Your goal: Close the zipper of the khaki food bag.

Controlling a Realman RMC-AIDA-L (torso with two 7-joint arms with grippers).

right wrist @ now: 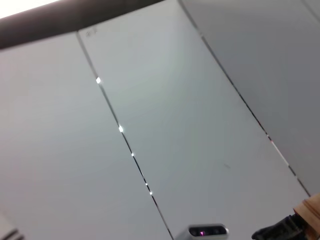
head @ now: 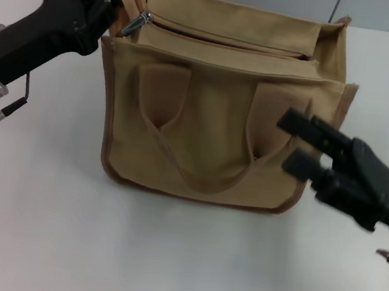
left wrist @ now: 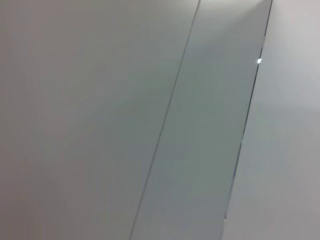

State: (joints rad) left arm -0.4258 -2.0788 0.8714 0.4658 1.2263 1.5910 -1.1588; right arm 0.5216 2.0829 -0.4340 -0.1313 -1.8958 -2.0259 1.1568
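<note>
The khaki food bag [head: 214, 130] stands upright in the middle of the white table, front and handles towards me. The zipper [head: 230, 37] runs along its top, and its silver pull tab [head: 135, 24] sits at the bag's left end. My left gripper [head: 104, 6] is at the bag's top left corner, touching the fabric right beside the pull tab. My right gripper [head: 288, 140] is open and empty, in front of the bag's right side by the right handle end. A sliver of khaki fabric [right wrist: 311, 215] shows in the right wrist view.
The white table [head: 165, 256] stretches in front of the bag and to both sides. The left wrist view shows only pale wall panels [left wrist: 150, 120]. A small grey device with a light [right wrist: 207, 231] shows in the right wrist view.
</note>
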